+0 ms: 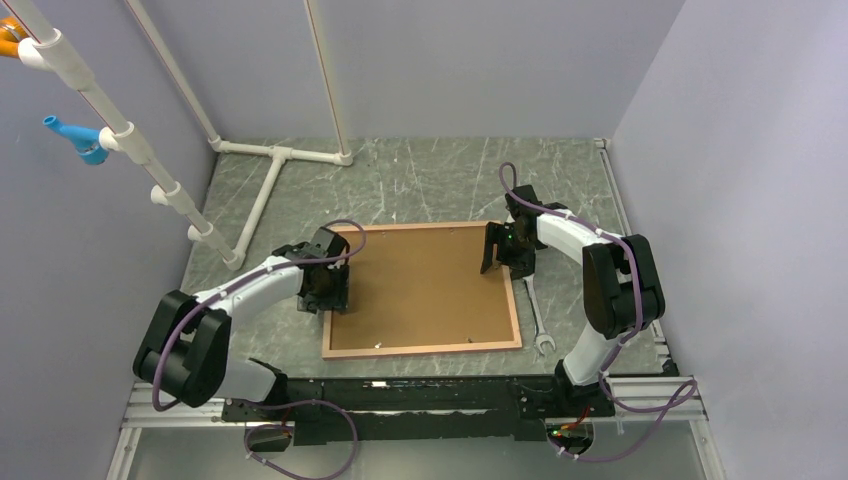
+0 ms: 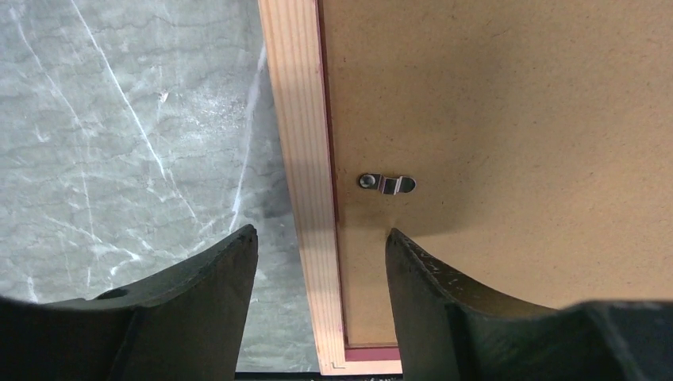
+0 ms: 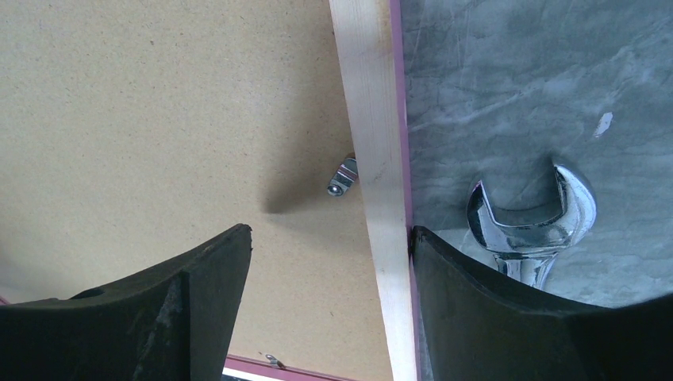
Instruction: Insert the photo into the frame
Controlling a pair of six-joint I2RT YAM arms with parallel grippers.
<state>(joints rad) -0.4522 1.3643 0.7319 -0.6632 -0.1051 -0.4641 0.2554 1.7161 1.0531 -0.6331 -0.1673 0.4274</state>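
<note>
The frame (image 1: 420,350) lies face down on the table, and a brown backing board (image 1: 420,285) fills it. The photo is hidden. My left gripper (image 1: 335,290) is open over the frame's left rail (image 2: 305,159), one finger above the table and the other above the board (image 2: 516,119), near a metal turn clip (image 2: 386,183). My right gripper (image 1: 497,258) is open across the right rail (image 3: 373,119). Its outer finger (image 3: 476,302) is against the rail's outside edge, and its inner finger is over the board (image 3: 159,103). A second clip (image 3: 343,176) sits by that rail.
A chrome wrench (image 1: 538,325) lies on the table just right of the frame, its open end (image 3: 532,222) close to my right gripper's outer finger. A white pipe stand (image 1: 270,165) rises at the back left. Walls close in three sides.
</note>
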